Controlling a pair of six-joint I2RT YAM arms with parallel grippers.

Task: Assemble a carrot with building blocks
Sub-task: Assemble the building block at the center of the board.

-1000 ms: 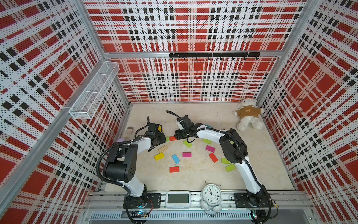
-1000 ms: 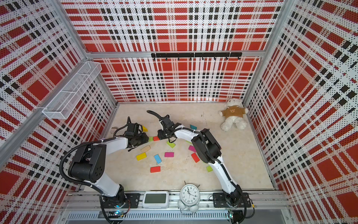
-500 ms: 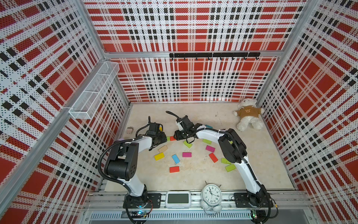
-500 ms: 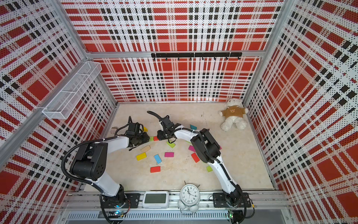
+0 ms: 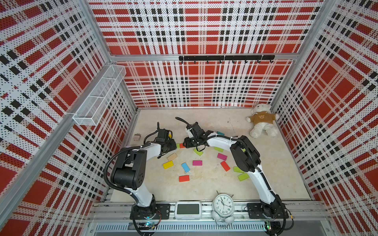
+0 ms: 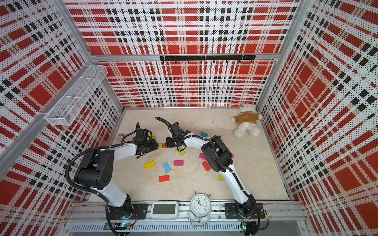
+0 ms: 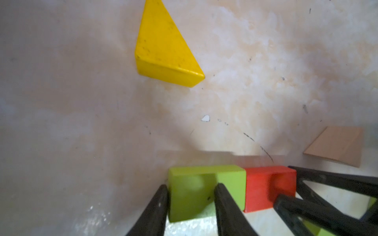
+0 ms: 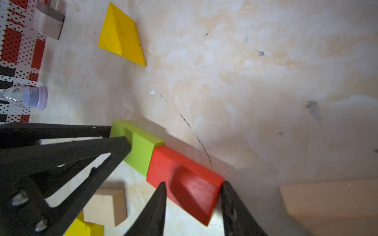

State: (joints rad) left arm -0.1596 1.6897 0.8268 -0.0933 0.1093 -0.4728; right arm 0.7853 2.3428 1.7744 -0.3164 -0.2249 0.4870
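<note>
ok so the left gripper (image 7: 191,189) is pinching a lime green block (image 7: 204,183) across its width, and the right gripper (image 8: 193,187) is clamped the same way on a red block (image 8: 184,173). The two blocks lie flat on the worktop (image 5: 214,116), butted end to end and touching, right between the two grippers, left of the worktop's centre and roughly halfway back

only container is the wire basket (image 5: 98,100) hung high on the left wall; every block I can see lies on the worktop

room-wise: a yellow triangle (image 7: 163,47) lies just behind the pair toward the back edge, apart from it, and a tan block (image 5: 171,157) sits near on the front side. The loose blocks (image 5: 197,162) are scattered mid-worktop toward the front edge. Open surface runs from the pair to the back edge and along the right edge up to the teddy bear (image 5: 261,122) in the back right corner

the right wrist view alone catches a plug cube (image 8: 49,22) and a clear thing with a pale purple end (image 8: 30,99) by the left wall; I can't find that second one in the top views. Both top views show a teal triangle (image 5: 220,133) behind the right arm, which neither wrist view has
</note>
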